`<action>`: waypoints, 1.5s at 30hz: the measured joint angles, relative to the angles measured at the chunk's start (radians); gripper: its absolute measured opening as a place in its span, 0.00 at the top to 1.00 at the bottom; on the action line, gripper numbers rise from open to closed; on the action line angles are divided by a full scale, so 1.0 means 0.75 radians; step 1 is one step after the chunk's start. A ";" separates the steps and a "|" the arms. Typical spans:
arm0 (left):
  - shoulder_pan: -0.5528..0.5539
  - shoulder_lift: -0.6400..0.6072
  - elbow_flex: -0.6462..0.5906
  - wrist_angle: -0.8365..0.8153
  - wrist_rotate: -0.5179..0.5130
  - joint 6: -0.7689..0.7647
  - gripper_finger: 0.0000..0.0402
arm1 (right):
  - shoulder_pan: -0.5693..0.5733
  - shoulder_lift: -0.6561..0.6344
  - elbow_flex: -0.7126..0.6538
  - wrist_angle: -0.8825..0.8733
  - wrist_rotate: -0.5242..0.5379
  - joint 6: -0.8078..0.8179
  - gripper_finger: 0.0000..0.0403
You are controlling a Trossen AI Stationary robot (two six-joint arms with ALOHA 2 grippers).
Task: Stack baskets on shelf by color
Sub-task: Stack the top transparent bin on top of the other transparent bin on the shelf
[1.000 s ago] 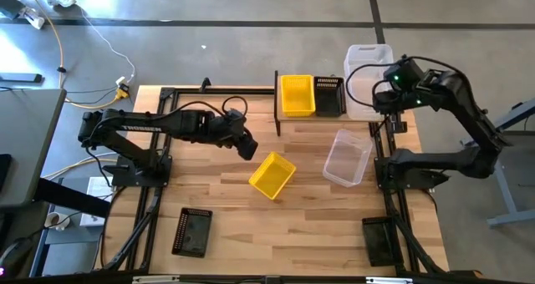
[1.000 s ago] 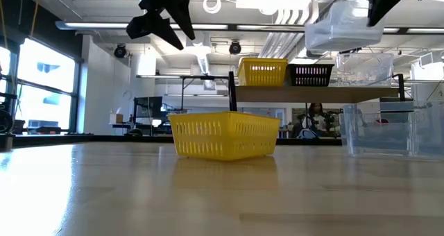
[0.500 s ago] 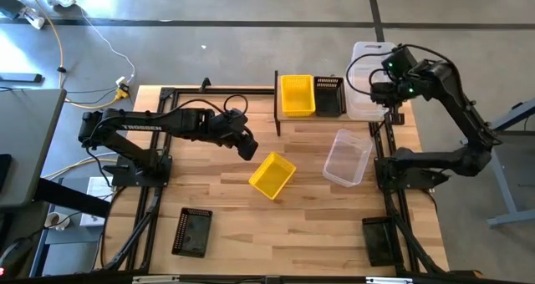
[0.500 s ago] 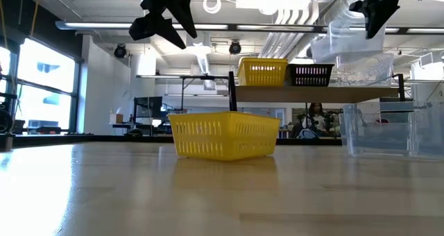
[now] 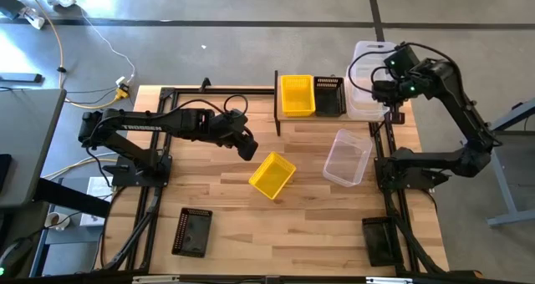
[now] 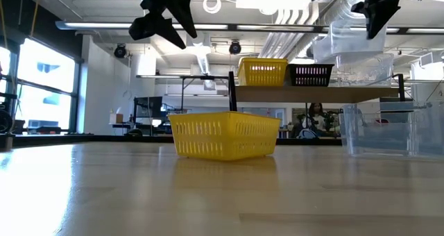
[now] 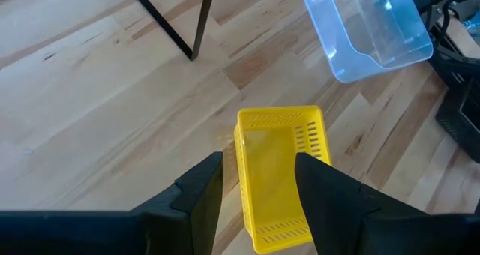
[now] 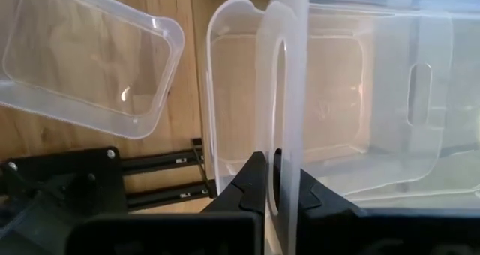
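Note:
The shelf carries a yellow basket, a black basket and a clear basket. Just above that clear one hangs another clear basket, with my right gripper shut on it. A second yellow basket rests on its bottom mid-table. My left gripper hovers open above it and toward the table's left, touching nothing. In the left wrist view its fingers frame the yellow basket far below. My right gripper pinches one end wall of the clear basket between its two fingers, at the rim above the wall's handle slot. The fingers come steeply from above, one inside the basket and one outside. The basket hangs tilted below them, clear of the shelf.
A loose clear basket lies on the table right of centre. One black basket sits near the front left and another near the front right. The shelf's black post stands just beyond the loose yellow basket.
My right gripper has swung a little toward the table's far right corner with the clear basket, turning slightly. The basket now hangs over the shelf's right end. The move has slowed in the last half second.

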 joint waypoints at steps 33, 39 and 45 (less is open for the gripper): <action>0.077 0.000 -0.001 0.003 0.048 0.034 0.61 | 0.110 -0.187 -0.136 0.024 0.035 0.125 1.00; 0.077 0.000 -0.001 0.003 0.047 0.034 0.61 | 0.110 -0.100 -0.079 0.002 0.069 0.025 1.00; 0.077 0.000 -0.001 0.003 0.045 0.034 0.61 | 0.072 -0.025 -0.094 -0.001 0.062 0.022 1.00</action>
